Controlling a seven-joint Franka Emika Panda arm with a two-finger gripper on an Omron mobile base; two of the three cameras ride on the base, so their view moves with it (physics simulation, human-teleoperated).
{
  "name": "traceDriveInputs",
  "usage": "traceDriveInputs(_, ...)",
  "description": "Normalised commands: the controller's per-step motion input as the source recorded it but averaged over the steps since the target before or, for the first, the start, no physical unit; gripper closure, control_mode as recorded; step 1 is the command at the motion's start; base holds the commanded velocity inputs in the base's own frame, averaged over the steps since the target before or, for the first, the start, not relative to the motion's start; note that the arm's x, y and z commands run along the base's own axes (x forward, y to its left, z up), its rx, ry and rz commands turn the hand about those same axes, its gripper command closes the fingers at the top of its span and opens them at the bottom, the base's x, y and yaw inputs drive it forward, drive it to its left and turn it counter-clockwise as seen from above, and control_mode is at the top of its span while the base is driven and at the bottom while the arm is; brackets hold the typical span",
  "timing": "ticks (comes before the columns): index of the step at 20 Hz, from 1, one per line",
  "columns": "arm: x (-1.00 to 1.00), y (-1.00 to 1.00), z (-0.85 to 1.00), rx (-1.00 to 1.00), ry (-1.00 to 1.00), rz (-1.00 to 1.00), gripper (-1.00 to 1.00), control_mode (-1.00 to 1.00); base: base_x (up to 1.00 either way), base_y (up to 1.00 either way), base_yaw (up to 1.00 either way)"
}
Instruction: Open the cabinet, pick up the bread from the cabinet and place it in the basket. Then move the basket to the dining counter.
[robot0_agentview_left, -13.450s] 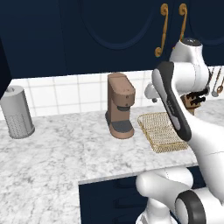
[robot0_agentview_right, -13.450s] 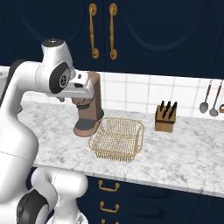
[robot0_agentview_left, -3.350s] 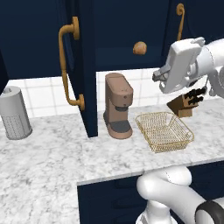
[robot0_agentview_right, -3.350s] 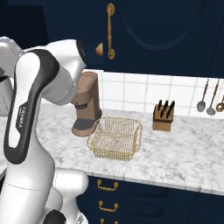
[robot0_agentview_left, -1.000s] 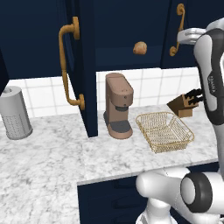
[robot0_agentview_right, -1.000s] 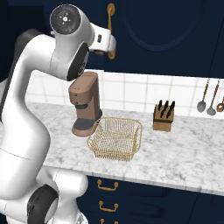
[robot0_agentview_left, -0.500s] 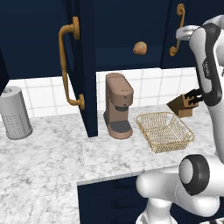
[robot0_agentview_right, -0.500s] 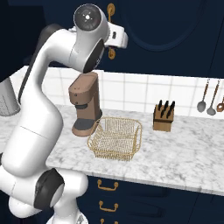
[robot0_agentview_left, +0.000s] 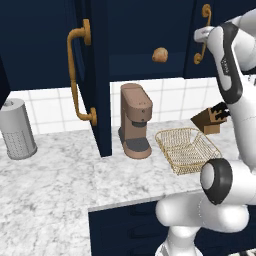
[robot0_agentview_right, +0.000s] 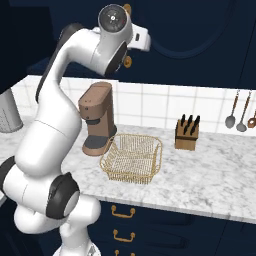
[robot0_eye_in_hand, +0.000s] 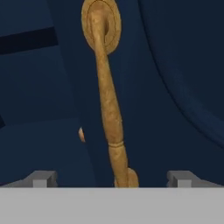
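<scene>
Hand: fingers apart, empty, straddling the right door's brass handle.
Cabinet: left door open, right door closed.
Bread: on the cabinet shelf, above the coffee machine.
Basket: on the worktop, right of the coffee machine.
Handling: you should expect a light, soft roll; grip gently across its middle.

Readable text: none in any view.
Coffee machine, centre of the left base view: plain brown body, no brand or label.
Cabinet door, upper left of centre: bare navy panel, no sign.
Knife block, right of centre in the right base view: unmarked.
</scene>
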Motion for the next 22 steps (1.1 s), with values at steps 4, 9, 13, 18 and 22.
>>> traceDriveInputs(4,0.51,0.00,0.00,0.00,0.00,0.02,-1.00,-1.00,0.00,0.00,0.00)
traceDriveInputs(9,0.53,-0.08,0.00,0.00,0.00,0.00,-1.00,-1.00,0.00,0.00,0.00)
traceDriveInputs(13,0.47,-0.03,0.00,0.00,-0.01,0.00,1.00,-1.00,0.00,0.00,0.00)
traceDriveInputs(18,0.32,0.00,0.00,0.00,-0.02,0.00,1.00,-1.00,0.00,0.00,0.00)
traceDriveInputs(22,0.30,-0.01,-0.03,0.00,-0.04,0.00,1.00,-1.00,0.00,0.00,0.00)
